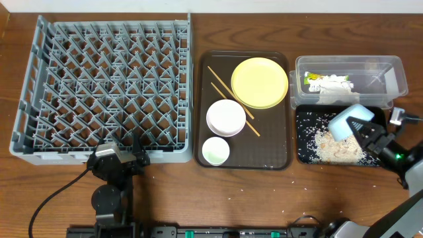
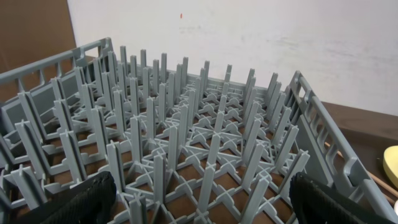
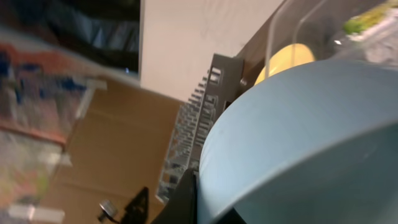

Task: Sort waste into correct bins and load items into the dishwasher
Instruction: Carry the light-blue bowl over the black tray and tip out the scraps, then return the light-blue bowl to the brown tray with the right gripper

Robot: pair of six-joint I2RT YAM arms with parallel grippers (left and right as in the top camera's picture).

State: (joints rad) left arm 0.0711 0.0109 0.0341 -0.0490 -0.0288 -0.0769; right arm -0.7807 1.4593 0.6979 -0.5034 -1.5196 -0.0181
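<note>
Light blue bowl (image 1: 348,122) sits tilted, clamped in the right claw (image 1: 362,130), with the rice scraps (image 1: 334,149) in the black tray (image 1: 304,155) just below that claw. Fingers wide apart, the left claw (image 1: 121,157) hangs with the grey dish rack (image 1: 106,86) just ahead of it.

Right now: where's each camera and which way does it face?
Overhead: above the table, facing down on rack, brown tray, tub, black tray; left hand at bottom, right hand gripping the bowl.
Left wrist: low at the rack's near edge, facing across pegs to the wall; own fingers in bottom corners.
Right wrist: tilted, against the bowl, rack and plate behind; own finger at bottom.
All share the rack.
</note>
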